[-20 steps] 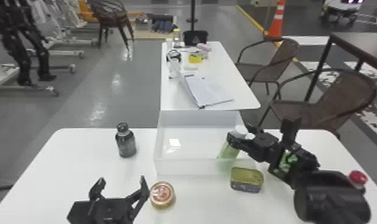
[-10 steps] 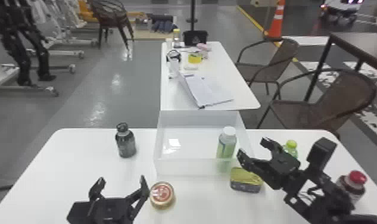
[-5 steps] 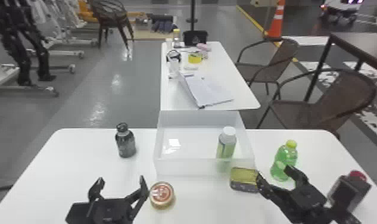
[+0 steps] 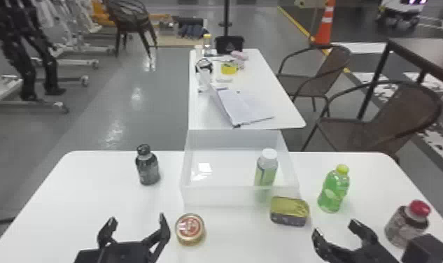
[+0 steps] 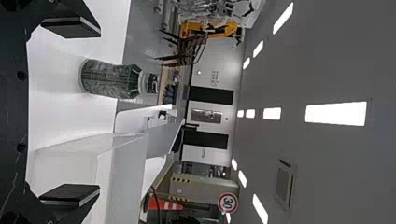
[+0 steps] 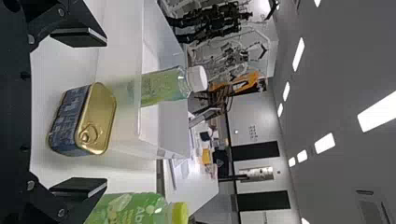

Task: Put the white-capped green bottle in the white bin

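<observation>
Beyond the bin [image 4: 227, 198], papers [image 4: 246, 105] lie on a second table [image 4: 285, 113]. In the head view, the bottle [image 4: 266, 171] stands inside the bin, towards its right side. Nearer than the bin, the left gripper [image 4: 135, 224] is to its left and the right gripper [image 4: 337, 232] to its right. The left wrist view has the dark bottle [image 5: 109, 78] left of the bin; the left gripper's [image 5: 99, 112] fingers are apart. In the right wrist view, the tin [image 6: 97, 119] sits just before the bin; that gripper's fingers are apart too.
</observation>
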### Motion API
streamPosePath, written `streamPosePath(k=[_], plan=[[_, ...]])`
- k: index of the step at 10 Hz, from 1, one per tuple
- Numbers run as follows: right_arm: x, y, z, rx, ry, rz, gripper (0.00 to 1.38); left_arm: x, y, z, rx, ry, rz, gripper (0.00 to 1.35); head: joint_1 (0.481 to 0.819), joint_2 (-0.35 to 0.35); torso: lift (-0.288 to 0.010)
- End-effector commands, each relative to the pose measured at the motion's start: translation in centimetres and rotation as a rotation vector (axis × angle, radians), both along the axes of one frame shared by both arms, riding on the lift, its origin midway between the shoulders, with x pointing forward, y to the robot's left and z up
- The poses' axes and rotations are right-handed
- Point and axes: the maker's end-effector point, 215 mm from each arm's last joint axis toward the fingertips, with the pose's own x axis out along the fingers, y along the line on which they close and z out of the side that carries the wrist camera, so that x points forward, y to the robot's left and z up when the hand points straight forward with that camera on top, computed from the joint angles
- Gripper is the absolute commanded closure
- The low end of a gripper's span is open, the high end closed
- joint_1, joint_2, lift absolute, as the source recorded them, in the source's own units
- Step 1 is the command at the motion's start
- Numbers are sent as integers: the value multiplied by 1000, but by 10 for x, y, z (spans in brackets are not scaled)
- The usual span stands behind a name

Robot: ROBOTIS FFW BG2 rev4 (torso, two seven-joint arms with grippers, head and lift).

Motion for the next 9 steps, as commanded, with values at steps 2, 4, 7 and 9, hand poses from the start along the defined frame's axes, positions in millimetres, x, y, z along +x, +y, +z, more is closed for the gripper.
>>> streamPosePath(k=[2, 4, 7, 9], plan=[[-4, -2, -6, 0, 2, -16, 228, 1, 0, 1, 0, -1, -1, 125, 549, 0, -100], [-3, -2, -5, 1, 1, -18, 226, 0, 0, 0, 0, 2, -1, 125, 549, 0, -100], [-3, -2, -4, 2, -1, -18, 226, 0, 0, 0, 0, 0, -1, 125, 549, 0, -100], [-3, -2, -3, 2, -5, -19, 228, 1, -1, 1, 0, -1, -2, 125, 549, 0, -100]])
